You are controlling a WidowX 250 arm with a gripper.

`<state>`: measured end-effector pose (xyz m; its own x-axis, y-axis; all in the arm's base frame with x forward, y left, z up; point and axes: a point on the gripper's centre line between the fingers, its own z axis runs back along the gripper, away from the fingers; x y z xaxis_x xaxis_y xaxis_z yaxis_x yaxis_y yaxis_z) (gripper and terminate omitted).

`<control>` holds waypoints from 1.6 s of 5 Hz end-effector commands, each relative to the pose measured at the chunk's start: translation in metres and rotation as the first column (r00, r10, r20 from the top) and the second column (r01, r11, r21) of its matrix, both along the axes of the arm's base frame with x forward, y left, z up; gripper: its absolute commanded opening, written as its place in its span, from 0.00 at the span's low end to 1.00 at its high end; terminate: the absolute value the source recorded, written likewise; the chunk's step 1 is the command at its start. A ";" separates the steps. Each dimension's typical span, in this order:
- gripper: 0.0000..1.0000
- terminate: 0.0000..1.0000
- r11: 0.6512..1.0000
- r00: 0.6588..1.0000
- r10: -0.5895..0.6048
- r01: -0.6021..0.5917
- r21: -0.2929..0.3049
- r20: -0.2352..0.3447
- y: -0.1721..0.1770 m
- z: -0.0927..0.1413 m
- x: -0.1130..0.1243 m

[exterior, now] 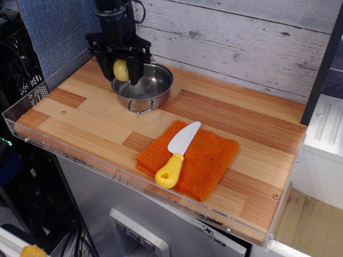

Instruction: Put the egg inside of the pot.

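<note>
One egg (121,70), one pot (144,88), one knife (177,154), one orange cloth (206,160)

An orange cloth (201,160) lies folded near the front edge of the wooden table (241,120), right of its middle. A knife (178,152) with a white blade and yellow handle rests on the cloth's left part, handle toward the front edge, blade tip pointing toward the back wall of whitewashed planks (241,37).
</note>
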<state>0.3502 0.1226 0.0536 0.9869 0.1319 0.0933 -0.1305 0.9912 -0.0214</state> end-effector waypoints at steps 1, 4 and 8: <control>1.00 0.00 1.000 1.000 -0.018 0.018 0.016 0.003 -0.004 0.000 0.002; 1.00 0.00 0.999 0.999 -0.014 0.015 -0.034 0.035 -0.026 0.014 -0.018; 1.00 0.00 0.992 0.983 -0.123 0.117 0.057 0.136 -0.082 0.128 -0.072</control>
<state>0.2833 0.0395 0.1727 0.9816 0.0142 0.1907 -0.0168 0.9998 0.0118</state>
